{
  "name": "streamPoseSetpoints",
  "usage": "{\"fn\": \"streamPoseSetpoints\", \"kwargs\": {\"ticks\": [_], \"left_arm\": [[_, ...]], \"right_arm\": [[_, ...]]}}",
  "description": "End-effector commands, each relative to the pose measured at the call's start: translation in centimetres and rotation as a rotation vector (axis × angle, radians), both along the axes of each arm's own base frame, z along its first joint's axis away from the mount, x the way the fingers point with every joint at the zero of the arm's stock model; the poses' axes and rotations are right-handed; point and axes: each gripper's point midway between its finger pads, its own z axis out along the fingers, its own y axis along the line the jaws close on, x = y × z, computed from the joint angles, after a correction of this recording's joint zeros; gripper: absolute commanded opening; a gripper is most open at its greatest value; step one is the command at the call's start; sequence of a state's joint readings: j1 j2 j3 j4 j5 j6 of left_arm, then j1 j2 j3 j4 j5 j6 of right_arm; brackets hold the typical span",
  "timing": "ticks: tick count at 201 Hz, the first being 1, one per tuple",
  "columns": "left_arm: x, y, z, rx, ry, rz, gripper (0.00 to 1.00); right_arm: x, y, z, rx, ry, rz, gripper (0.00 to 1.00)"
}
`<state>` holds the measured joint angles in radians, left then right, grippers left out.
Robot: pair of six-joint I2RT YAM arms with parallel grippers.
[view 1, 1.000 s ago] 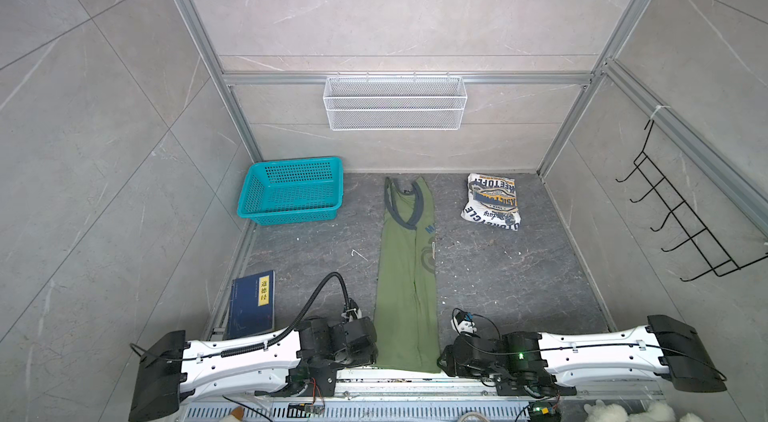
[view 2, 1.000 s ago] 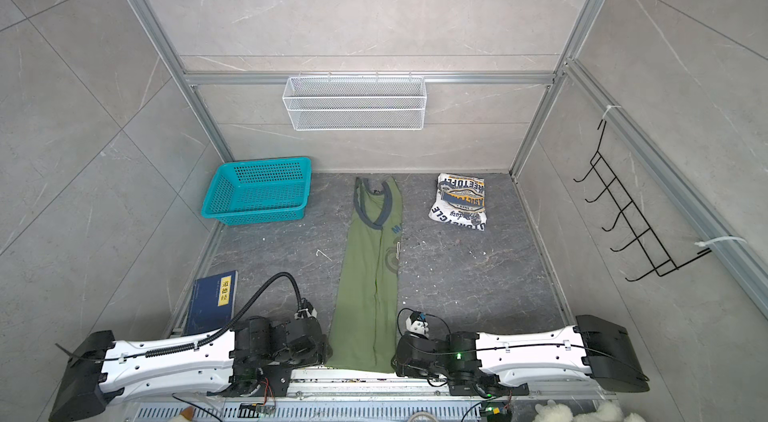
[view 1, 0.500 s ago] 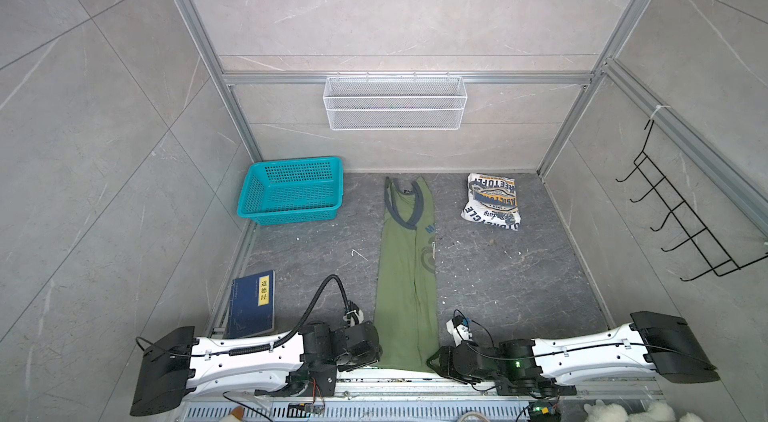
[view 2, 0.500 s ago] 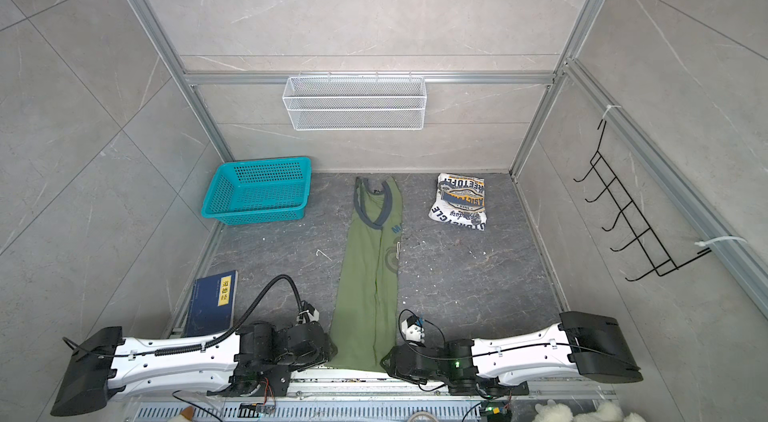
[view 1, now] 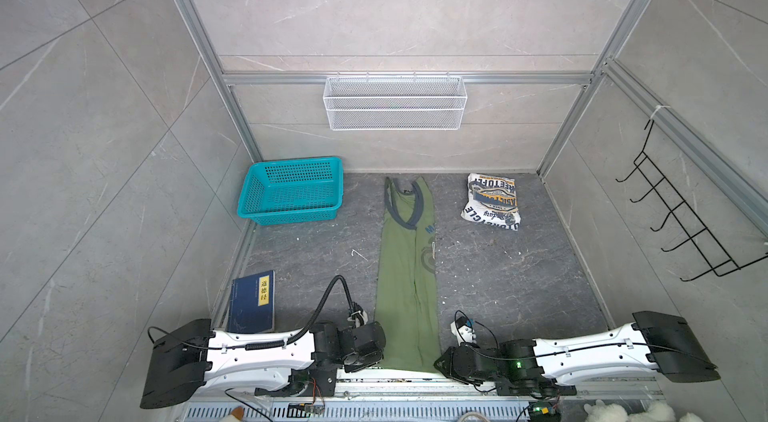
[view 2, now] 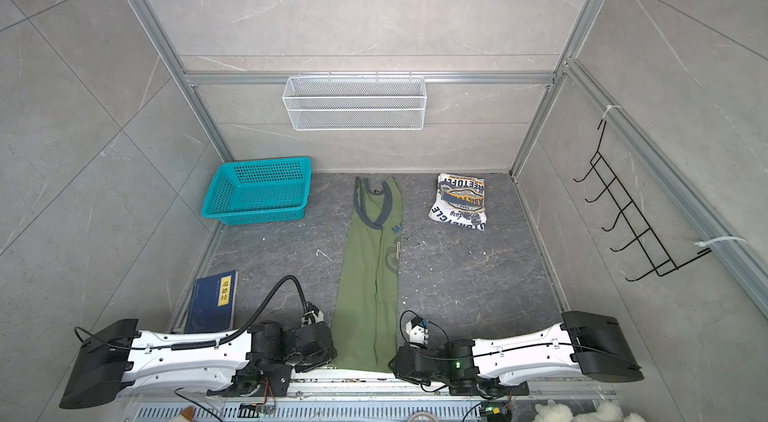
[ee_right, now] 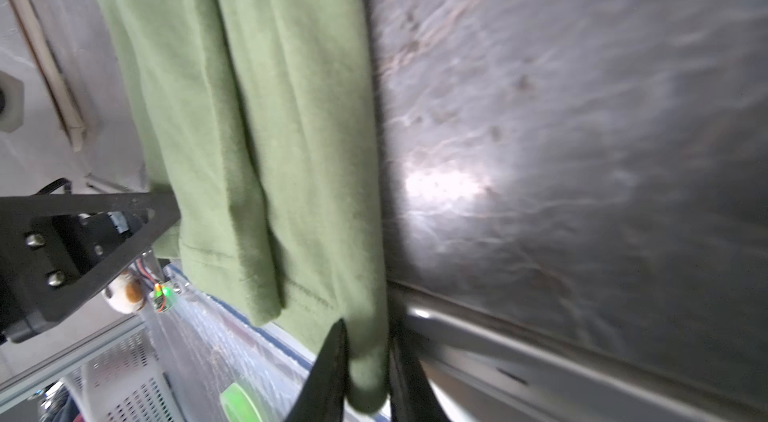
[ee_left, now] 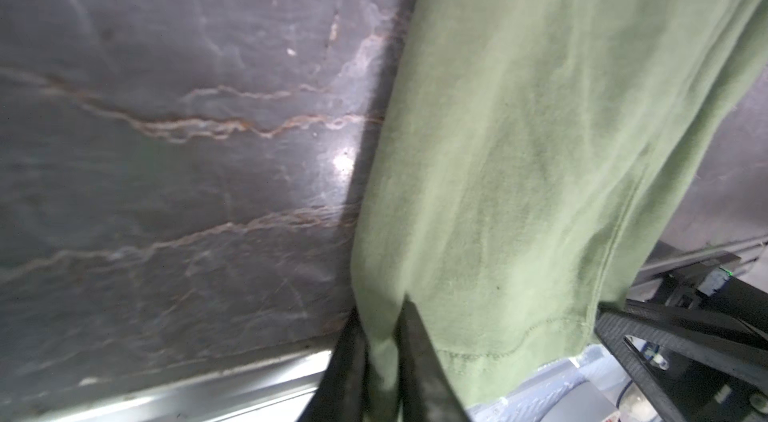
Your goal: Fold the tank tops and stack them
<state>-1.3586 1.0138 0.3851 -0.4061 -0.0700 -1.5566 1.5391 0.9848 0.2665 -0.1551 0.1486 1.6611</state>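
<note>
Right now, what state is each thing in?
olive tank top: folded lengthwise into a narrow strip, flat, near hem between the fingers at both corners
white tank top: folded small, lying flat, untouched
left gripper: closing on olive tank top's hem corner
right gripper: part open around its other hem corner
teal basket: upright, nothing inside
blue book: closed, flat
wire shelf: hung on wall, nothing visible inside

The olive green tank top [view 1: 405, 295] lies in the middle of the dark floor, folded lengthwise into a long narrow strip. Its grey-trimmed neck and straps point toward the back wall, its stitched hem reaches just past the near edge, and part of a dark printed badge shows along its right side. The white tank top [view 1: 492, 202] lies well apart at the back right, folded into a small squarish packet with its navy-yellow print and lettering facing up.
</note>
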Motion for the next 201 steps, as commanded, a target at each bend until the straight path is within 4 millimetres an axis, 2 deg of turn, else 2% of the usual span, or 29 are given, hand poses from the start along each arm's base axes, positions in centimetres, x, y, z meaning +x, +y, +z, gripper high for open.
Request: {"fn": "streamPoseSetpoints", "kwargs": {"ticks": [1,40,66,77,87,103,133,164,185,201], "left_arm": [[0.4,0.2,1.4,0.023,-0.018,0.021,0.1],[1.5,0.4,3.9,0.037,-0.081,0.03,0.09],[1.9,0.2,4.4,0.03,-0.097,0.033,0.08],[2.0,0.3,4.2,0.038,-0.093,0.039,0.09],[1.9,0.3,3.9,0.043,-0.087,0.038,0.09],[1.7,0.3,3.2,0.048,-0.073,0.037,0.09],[1.3,-0.2,2.3,0.046,-0.049,0.022,0.09],[1.2,-0.6,1.9,0.06,-0.038,0.003,0.09],[1.4,-0.7,2.2,0.068,-0.044,-0.011,0.09],[1.9,-1.0,2.7,0.056,-0.057,-0.01,0.09]], "right_arm": [[0.6,-1.7,-0.2,-0.075,-0.043,-0.011,0.17],[1.4,-1.5,1.3,-0.028,-0.086,-0.032,0.12],[1.8,-1.1,2.1,-0.007,-0.106,-0.042,0.11],[1.7,-1.2,2.0,-0.01,-0.096,-0.051,0.18],[1.6,-1.2,1.7,-0.013,-0.084,-0.055,0.32],[1.3,-0.6,1.4,0.012,-0.07,-0.039,0.42],[0.2,0.8,0.0,0.07,0.0,-0.022,0.46],[-0.2,1.1,-0.7,0.062,0.028,-0.015,0.41],[-0.1,1.3,-0.4,0.063,0.016,-0.01,0.23],[0.3,1.1,0.6,0.045,-0.017,-0.002,0.17]]}}
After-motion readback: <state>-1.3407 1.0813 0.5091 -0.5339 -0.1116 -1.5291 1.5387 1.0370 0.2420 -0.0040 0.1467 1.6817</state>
